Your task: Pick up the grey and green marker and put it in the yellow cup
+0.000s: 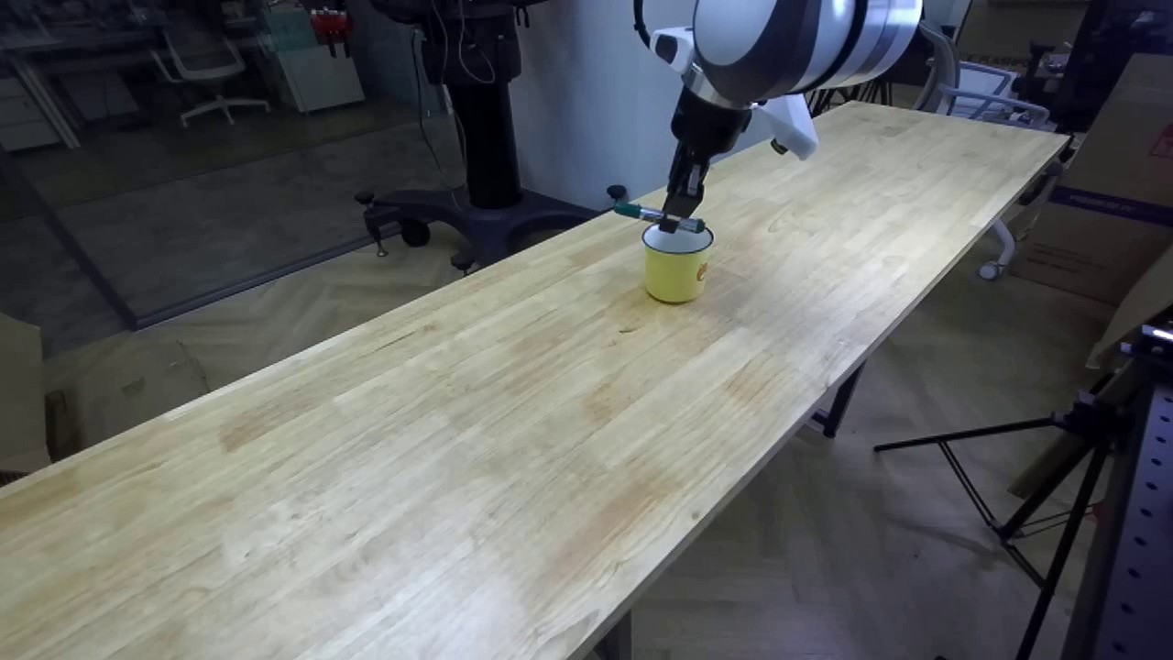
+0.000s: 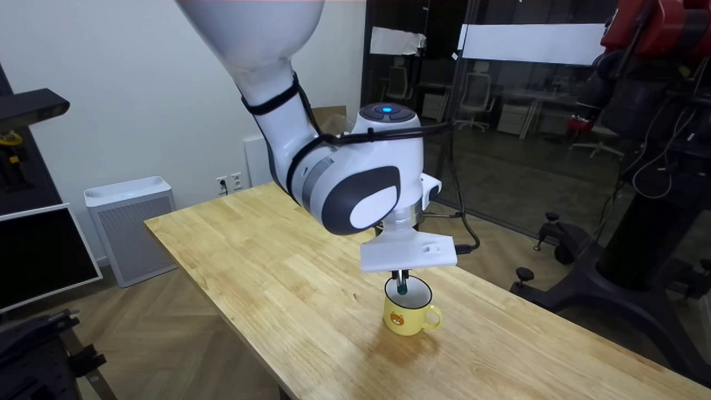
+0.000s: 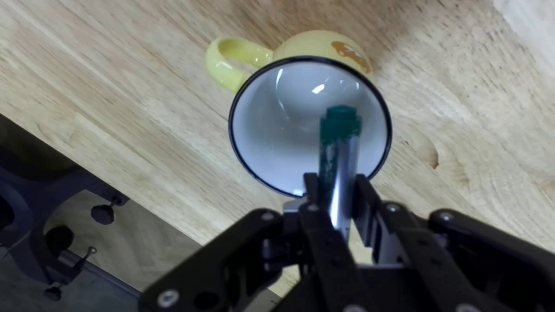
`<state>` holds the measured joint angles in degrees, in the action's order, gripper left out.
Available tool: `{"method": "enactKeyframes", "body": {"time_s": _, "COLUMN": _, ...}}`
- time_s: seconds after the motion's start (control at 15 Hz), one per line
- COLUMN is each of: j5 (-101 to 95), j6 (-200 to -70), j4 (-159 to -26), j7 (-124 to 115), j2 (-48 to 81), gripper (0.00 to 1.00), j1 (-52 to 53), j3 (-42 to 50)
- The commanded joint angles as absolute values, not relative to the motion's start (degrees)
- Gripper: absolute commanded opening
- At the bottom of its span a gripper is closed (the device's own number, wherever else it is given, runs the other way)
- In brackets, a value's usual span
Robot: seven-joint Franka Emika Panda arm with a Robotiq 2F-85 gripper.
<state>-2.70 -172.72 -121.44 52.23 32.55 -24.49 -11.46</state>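
Nearest the wrist camera: the gripper [image 3: 335,186], jaws drawn in against both sides of the grey and green marker [image 3: 340,160], parted only by the pen's thickness. Grip looks firm.

Marker lies near level, crosswise. One green end [image 3: 341,123] is over the mouth of the yellow cup [image 3: 277,138], within its dark rim [image 3: 312,59] in the wrist view; in an exterior view the opposite end [image 1: 630,211], also green, juts past the cup. Whether pen touches rim or hangs just above: cannot tell.

Step in hand, by my reading: placing. Pick done, release not yet. Next move calls for carrying the pen further over the mouth, or tilting the wrist to point one end down, then lowering and letting go. Dropped as it lies, it could straddle the rim or roll off outside.

Cup upright on the wooden table [image 1: 458,412], pale inside showing. Farther, on the floor beyond the table edge, a dark wheeled stand [image 1: 486,147], well apart from the work.
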Motion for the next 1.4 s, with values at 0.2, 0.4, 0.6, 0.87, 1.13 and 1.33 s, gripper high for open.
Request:
{"method": "enactKeyframes", "body": {"time_s": 0.2, "j5": -4.05, "j6": -176.06, "j4": -123.85, "j7": 52.68, "j2": 32.08, "gripper": 0.05, "j1": -27.61, "j3": -13.57}}
{"method": "enactKeyframes", "body": {"time_s": 0.4, "j5": -4.99, "j6": -176.69, "j4": -123.79, "j7": 53.25, "j2": 32.32, "gripper": 0.05, "j1": -28.32, "j3": -13.86}}
{"method": "enactKeyframes", "body": {"time_s": 0.6, "j5": -5.70, "j6": -176.56, "j4": -123.18, "j7": 53.98, "j2": 32.79, "gripper": 0.05, "j1": -29.09, "j3": -14.47}}
{"method": "enactKeyframes", "body": {"time_s": 0.87, "j5": -6.14, "j6": -175.87, "j4": -122.29, "j7": 55.19, "j2": 33.33, "gripper": 0.05, "j1": -30.04, "j3": -15.24}}
{"method": "enactKeyframes", "body": {"time_s": 1.13, "j5": -6.42, "j6": -175.00, "j4": -121.33, "j7": 56.42, "j2": 33.82, "gripper": 0.05, "j1": -31.07, "j3": -15.98}}
{"method": "enactKeyframes", "body": {"time_s": 1.33, "j5": -6.30, "j6": -174.52, "j4": -120.72, "j7": 57.59, "j2": 34.12, "gripper": 0.05, "j1": -31.81, "j3": -16.40}}
